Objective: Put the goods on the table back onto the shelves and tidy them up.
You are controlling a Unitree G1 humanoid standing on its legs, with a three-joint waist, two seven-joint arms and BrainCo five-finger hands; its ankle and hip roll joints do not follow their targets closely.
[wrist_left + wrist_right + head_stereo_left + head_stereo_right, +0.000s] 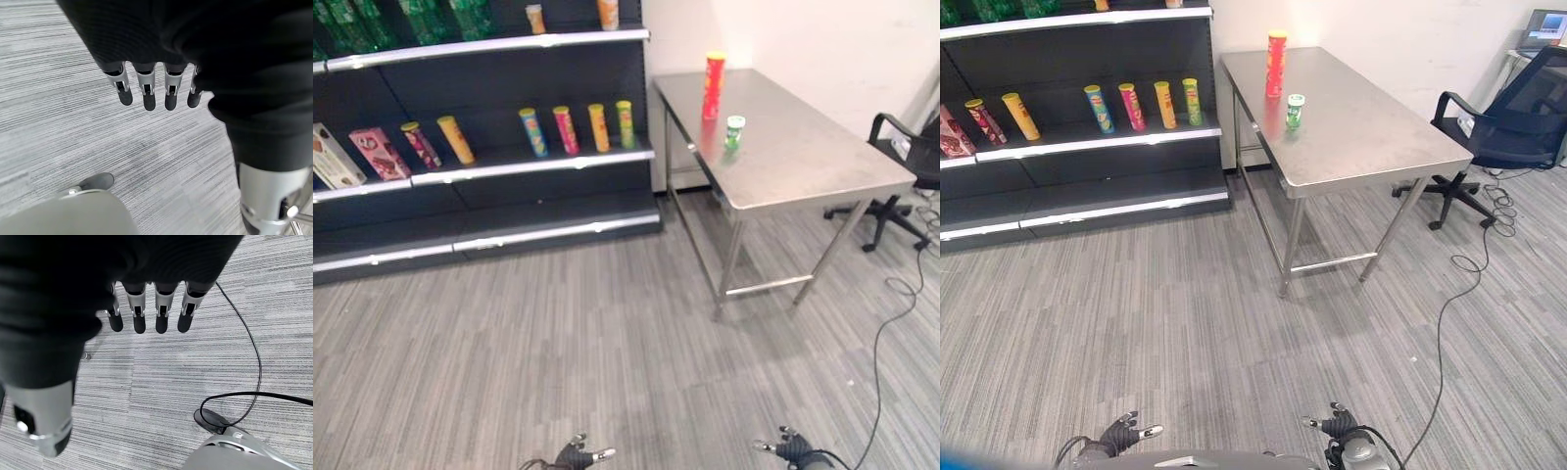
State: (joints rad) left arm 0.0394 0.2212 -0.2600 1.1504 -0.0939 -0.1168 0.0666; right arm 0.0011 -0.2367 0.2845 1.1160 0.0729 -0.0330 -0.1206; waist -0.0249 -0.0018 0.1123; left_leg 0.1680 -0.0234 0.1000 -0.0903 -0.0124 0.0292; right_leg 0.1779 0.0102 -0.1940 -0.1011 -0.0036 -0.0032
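- Goods on the worktop [1371,127]: a tall red tube can [1276,63] stands upright near the far edge, toward the shelf side; a short green can [1295,111] stands upright just in front of it, apart from it.
- Worktop: bare steel surface on metal legs, standing against the pale wall, immediately beside the end of the shelf unit [509,117].
- Middle shelf [533,163], end nearest the worktop: four tube cans in a row, standing upright — blue [533,131], pink-red [566,129], orange [598,127], green [625,123].
- Middle shelf, further along: a yellow tube can [455,139] and a dark red tube can [420,144], both upright; then a pink box [380,154] and a white box [335,157].
- Top shelf: green packages [372,22] and two orange items [607,13], cut off by the frame edge.
- Left robot hand [146,88]: released, fingers straight, holding nothing, hanging over the grey striped carpet [1195,323] well away from the worktop.
- Right robot hand [146,313]: released, fingers straight, holding nothing, over the same carpet.
- Black office chair [1503,127]: stands on the far side of the worktop from the shelf unit.
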